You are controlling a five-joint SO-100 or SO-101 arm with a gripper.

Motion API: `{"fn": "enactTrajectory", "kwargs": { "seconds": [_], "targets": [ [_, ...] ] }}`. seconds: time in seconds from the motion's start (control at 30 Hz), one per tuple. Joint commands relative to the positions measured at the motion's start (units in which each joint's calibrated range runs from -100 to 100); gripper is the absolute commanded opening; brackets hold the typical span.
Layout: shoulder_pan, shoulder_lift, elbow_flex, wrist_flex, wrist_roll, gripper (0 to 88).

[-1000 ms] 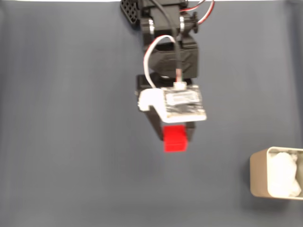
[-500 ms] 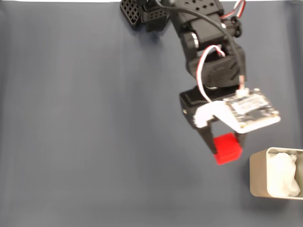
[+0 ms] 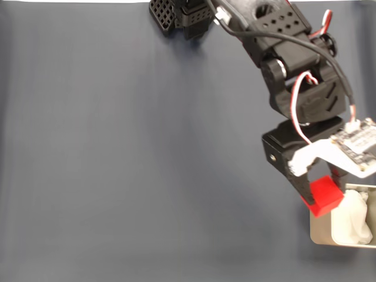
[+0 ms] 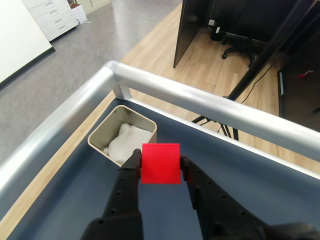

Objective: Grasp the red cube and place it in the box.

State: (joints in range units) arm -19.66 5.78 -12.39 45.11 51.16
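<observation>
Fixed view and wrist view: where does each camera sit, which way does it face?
Fixed view: above the table, looking straight down on the dark mat; shows the arm, the gripper and the box at the right edge.
Wrist view: rides on the gripper, looking forward and down past its fingers toward the table's metal rail and the floor beyond.
Shared: the red cube between the fingers, and the box.
</observation>
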Motion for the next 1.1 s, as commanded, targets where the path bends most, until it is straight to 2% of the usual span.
{"fn": "enactTrajectory", "kwargs": {
  "seconds": [0.0, 1.07],
  "targets": [
    [-0.9, 1.1, -5.0, 0.1, 0.5, 10.1],
    [-5.4, 21.0, -28.4, 0.1, 1.7, 9.9]
  ]
}}
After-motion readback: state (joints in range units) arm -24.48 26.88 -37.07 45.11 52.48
